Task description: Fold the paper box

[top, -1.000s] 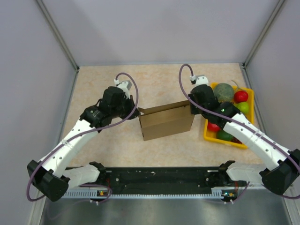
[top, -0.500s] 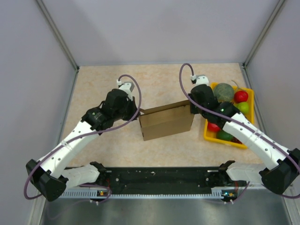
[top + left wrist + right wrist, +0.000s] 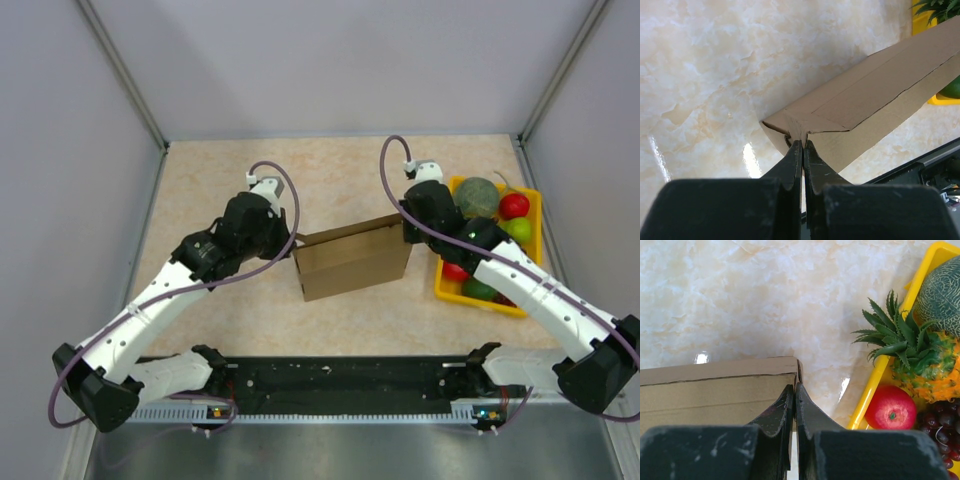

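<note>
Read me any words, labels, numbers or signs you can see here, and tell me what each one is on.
None can be read.
The paper box is plain brown cardboard, unprinted.
The yellow tray shows no label.
Tiny coloured spots on the black base rail are too small to read.

From overhead I have the brown box (image 3: 352,262) standing in the middle of the table (image 3: 330,165), its long side toward the arms. My left tool (image 3: 291,241) meets its left end at the top corner. My right tool (image 3: 407,230) meets the far top corner of the right end. Just right of the box sits a yellow tray (image 3: 450,291) of fruit, and my right arm crosses over its near part.
</note>
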